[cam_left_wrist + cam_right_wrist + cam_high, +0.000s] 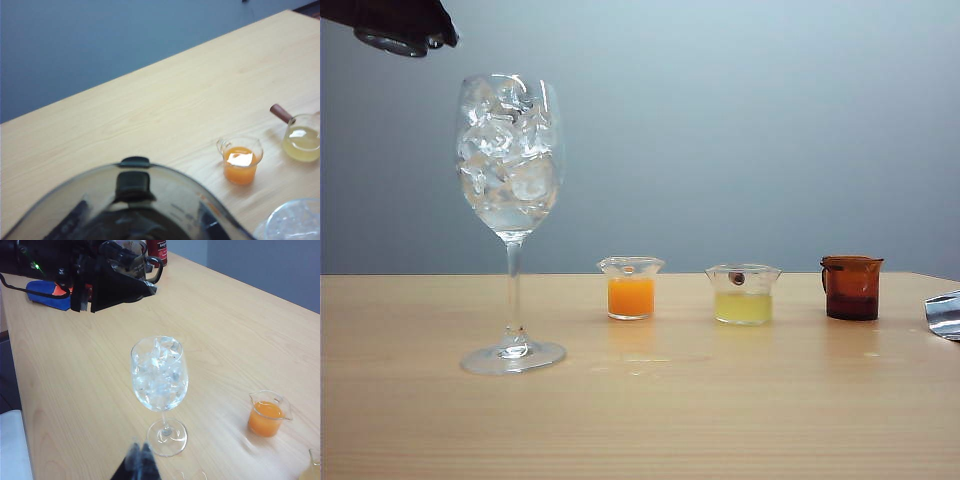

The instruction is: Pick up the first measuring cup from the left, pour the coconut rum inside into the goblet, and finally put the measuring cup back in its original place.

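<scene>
The left gripper (pixel 125 277) hangs in the air up and to the left of the goblet (pixel 510 160), at the top left corner of the exterior view, with its fingers closed around the smoky-grey measuring cup (pixel 131 257). In the left wrist view the cup's (pixel 135 205) flared rim fills the lower part of the picture, with two dark fingers (pixel 133 182) showing through the glass. The cup is well clear of the table (pixel 720 420); whether any liquid is in it I cannot tell.

The goblet stands upright on its round foot at the left of the table, its bowl packed with ice cubes (pixel 505 140) and some clear liquid low in the bowl. To its right stand three small cups in a row, well apart from one another: a clear cup of orange liquid (pixel 631 288), a clear cup of pale yellow liquid (pixel 743 294), and an amber-brown handled cup (pixel 851 287). A shiny silvery thing (pixel 944 314) lies at the table's right edge.

The right gripper (pixel 137 462) is held high above the table, seen only as blurred dark fingertips that lie close together with nothing between them
</scene>
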Robot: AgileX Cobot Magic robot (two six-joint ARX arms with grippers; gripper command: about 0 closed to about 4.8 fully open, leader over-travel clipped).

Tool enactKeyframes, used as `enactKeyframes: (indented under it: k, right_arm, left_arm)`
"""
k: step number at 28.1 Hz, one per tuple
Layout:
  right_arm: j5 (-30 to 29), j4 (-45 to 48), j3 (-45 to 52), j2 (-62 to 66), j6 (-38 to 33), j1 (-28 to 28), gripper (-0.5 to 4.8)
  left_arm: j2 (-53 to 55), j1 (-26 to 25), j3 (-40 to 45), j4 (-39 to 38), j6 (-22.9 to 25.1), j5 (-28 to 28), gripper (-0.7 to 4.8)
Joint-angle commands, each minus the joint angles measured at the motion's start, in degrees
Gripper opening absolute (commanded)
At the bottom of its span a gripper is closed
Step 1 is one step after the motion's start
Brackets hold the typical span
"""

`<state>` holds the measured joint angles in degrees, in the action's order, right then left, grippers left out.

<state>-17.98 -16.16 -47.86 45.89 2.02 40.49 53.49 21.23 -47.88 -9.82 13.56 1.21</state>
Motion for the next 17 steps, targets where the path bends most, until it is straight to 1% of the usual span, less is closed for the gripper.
enactKeyframes:
  k: [1,10,15,17]
  right_arm:
    - [0.0,1.0,-0.3,-0.2,0.1,0.1,-0.04]
    - [0.0,1.0,-0.3,-0.2,0.1,0.1,-0.04]
    - [0.0,1.0,-0.3,-0.2,0.1,0.1,-0.04]
    - [0.0,1.0,-0.3,-0.2,0.2,0.0,-0.04]
  left_arm:
    - [1.2,0.1,-0.2,0.9,1.7,-0.2,0.84]
    - [5.3,0.1,-0.2,2.1,1.8,-1.4,0.83]
    - [6.2,0.0,-0.2,2.6,4.0,-1.4,0.83]
    - [6.3,0.0,0.5,4.0,5.0,-1.2,0.82]
